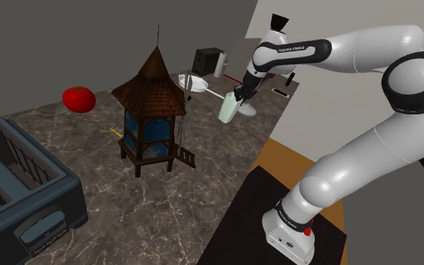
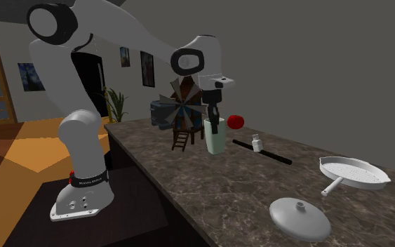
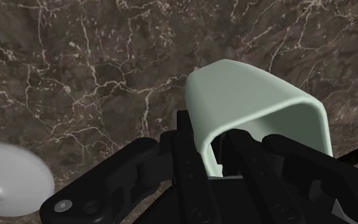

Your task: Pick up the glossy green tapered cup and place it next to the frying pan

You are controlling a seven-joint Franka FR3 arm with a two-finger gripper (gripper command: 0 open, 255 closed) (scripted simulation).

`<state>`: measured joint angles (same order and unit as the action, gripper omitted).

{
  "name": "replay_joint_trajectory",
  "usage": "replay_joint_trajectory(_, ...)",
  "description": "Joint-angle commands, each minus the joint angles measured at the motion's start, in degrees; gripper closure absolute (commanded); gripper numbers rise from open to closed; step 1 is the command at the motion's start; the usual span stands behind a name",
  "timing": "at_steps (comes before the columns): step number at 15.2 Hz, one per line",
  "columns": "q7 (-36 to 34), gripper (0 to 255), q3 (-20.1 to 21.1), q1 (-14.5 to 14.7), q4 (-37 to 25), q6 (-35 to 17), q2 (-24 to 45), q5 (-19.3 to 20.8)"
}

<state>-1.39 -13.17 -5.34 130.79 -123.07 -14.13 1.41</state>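
One pale green tapered cup [image 2: 215, 142] hangs upright under the black gripper [image 2: 214, 125]. The wrist view shows the jaws pinching one side of the cup's wall [image 3: 254, 89] at the rim, with one finger [image 3: 234, 153] inside the cup and the other outside. In the second exterior view its base is close to the dark marble counter [image 2: 210, 189]; it seems to be slightly lifted, but I cannot tell for sure whether it touches.

The white frying pan [image 2: 353, 172] lies well apart from the cup, toward the second exterior view's right. A grey round lid [image 2: 299, 217] lies near the counter's front edge. Between the cup and the pan lies a thin black stick [image 2: 273, 156]. Behind the cup stand a wooden windmill model [image 2: 184, 105] and a red tomato [image 2: 236, 121].

In the shoulder view a grey toaster [image 1: 14, 188] sits at the lower left, and the cup [image 1: 227, 113] is near the counter's far edge.
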Motion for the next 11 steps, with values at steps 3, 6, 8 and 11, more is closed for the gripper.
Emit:
replay_joint_trajectory(3, -0.3, 255, 0.3, 0.1, -2.4, 3.3, -0.9, 0.1)
replay_joint_trajectory(6, -0.5, 255, 0.4, 0.1, -4.3, 5.7, -1.4, 0.2)
replay_joint_trajectory(8, -0.6, 255, 0.5, 0.1, -5.6, 7.2, -1.7, 0.2)
replay_joint_trajectory(11, -0.6, 255, 0.6, 0.1, -7.6, 9.5, -2.0, 0.3)
